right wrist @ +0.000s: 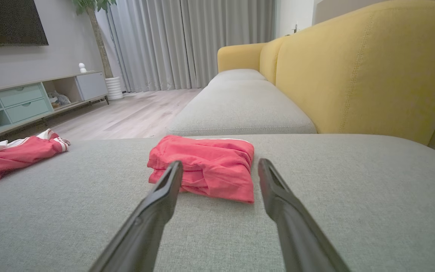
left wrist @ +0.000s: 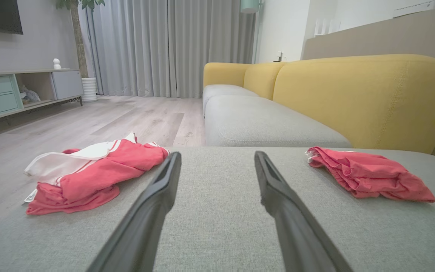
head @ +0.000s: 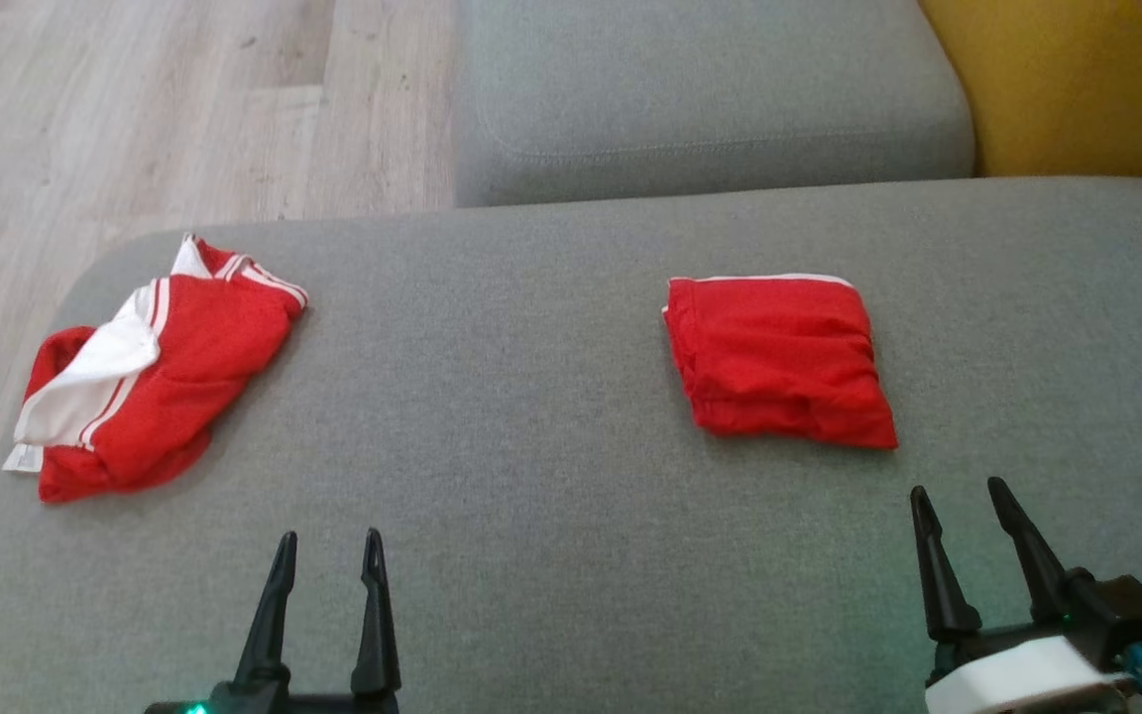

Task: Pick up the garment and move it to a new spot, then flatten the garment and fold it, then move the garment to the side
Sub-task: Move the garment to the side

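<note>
A crumpled red garment with white stripes and a white panel [head: 150, 372] [left wrist: 89, 172] [right wrist: 10, 158] lies at the left end of the grey sofa seat [head: 531, 397]. A second red garment, folded into a neat square [head: 779, 357] [left wrist: 368, 173] [right wrist: 206, 170], lies to the right of the middle. My left gripper [head: 328, 555] [left wrist: 217, 158] hovers open and empty near the front edge, right of the crumpled garment. My right gripper [head: 958, 501] [right wrist: 220, 166] is open and empty just in front of the folded garment, apart from it.
A second grey seat cushion [head: 710, 89] adjoins the far edge, with the yellow backrest [head: 1077, 79] on the right. Wooden floor [head: 135, 119] lies beyond the sofa's left edge. A TV cabinet [left wrist: 13, 90], a potted plant and curtains [left wrist: 164, 45] stand across the room.
</note>
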Controlling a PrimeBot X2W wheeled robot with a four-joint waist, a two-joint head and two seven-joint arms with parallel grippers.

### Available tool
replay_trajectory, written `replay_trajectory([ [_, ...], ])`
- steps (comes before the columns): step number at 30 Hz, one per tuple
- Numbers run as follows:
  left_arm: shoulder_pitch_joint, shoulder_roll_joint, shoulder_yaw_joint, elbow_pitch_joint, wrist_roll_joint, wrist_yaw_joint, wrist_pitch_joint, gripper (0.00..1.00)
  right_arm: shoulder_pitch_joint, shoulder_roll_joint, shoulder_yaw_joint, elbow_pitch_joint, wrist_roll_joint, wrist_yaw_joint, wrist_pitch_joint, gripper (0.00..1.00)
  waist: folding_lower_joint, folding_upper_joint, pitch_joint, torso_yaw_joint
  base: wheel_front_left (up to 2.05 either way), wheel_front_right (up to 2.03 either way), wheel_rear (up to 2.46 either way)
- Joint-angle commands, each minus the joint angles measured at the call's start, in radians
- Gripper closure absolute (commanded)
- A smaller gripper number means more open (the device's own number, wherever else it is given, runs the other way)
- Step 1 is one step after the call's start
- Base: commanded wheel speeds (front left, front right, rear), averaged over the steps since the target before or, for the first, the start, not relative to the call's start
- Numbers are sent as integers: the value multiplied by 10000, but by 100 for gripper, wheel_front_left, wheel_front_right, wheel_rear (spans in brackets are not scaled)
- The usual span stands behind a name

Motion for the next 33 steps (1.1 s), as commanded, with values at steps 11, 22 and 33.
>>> replay_trajectory([
  [11, -1085, -22, -115, -824, 323, -40, -49, 0, -2900, -692, 432, 1929, 2132, 67, 182, 0, 0, 0, 1752, 165, 0, 0, 0],
  [22, -2151, -22, -707, -1008, 198, 71, -49, 0, -6437, -2021, 1332, 5012, 4388, 67, 2923, 0, 0, 0, 3062, 602, 0, 0, 0],
  [33, -2560, -22, -684, -839, 124, 175, -49, 0, -7047, -2424, 3248, 5392, 6126, 67, 2956, 100, 0, 0, 3541, 473, 0, 0, 0],
])
